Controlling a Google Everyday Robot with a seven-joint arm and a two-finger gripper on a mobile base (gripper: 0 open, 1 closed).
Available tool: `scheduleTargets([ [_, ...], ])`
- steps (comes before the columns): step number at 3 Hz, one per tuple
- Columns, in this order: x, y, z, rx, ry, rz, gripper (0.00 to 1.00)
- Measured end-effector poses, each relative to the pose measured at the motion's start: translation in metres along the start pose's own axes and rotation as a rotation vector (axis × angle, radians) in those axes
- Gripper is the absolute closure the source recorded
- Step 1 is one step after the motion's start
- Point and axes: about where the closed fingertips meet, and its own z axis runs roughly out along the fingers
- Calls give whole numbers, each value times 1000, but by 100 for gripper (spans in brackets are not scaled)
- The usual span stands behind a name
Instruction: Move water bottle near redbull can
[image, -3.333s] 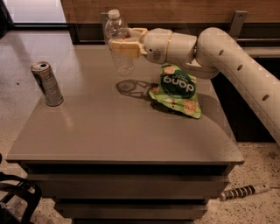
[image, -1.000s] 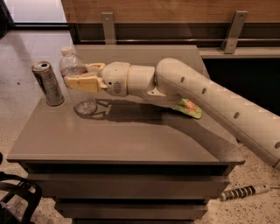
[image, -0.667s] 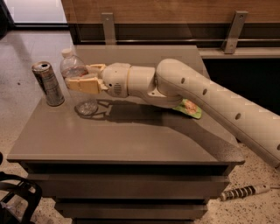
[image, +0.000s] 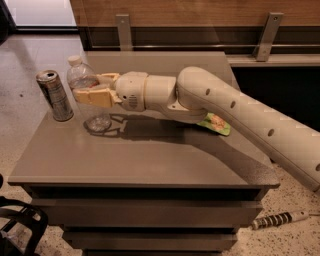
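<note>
The water bottle (image: 86, 82) is clear with a white cap and stands slightly tilted at the table's left side, its base on or just above the tabletop. The redbull can (image: 55, 95) stands upright just to its left, a small gap apart. My gripper (image: 95, 88) reaches in from the right and is opening around the bottle's middle, with one cream finger (image: 107, 78) behind it and one in front. My arm (image: 225, 107) stretches across the table from the right.
A green snack bag (image: 217, 123) lies on the grey table (image: 145, 160), mostly hidden under my arm. A wooden wall with metal rail posts (image: 123, 30) runs behind. The table's left edge is close to the can. A cable lies on the floor (image: 280, 219).
Since 3.3 s ago my gripper carried the bottle from the table's back middle leftward to beside the can. Over the last second nothing visibly moved.
</note>
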Motion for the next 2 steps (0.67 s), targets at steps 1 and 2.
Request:
scheduleTargets([
  [1,-1,2,2,-5,0,-1,35],
  [2,-1,3,4,-8,0,-2,13],
])
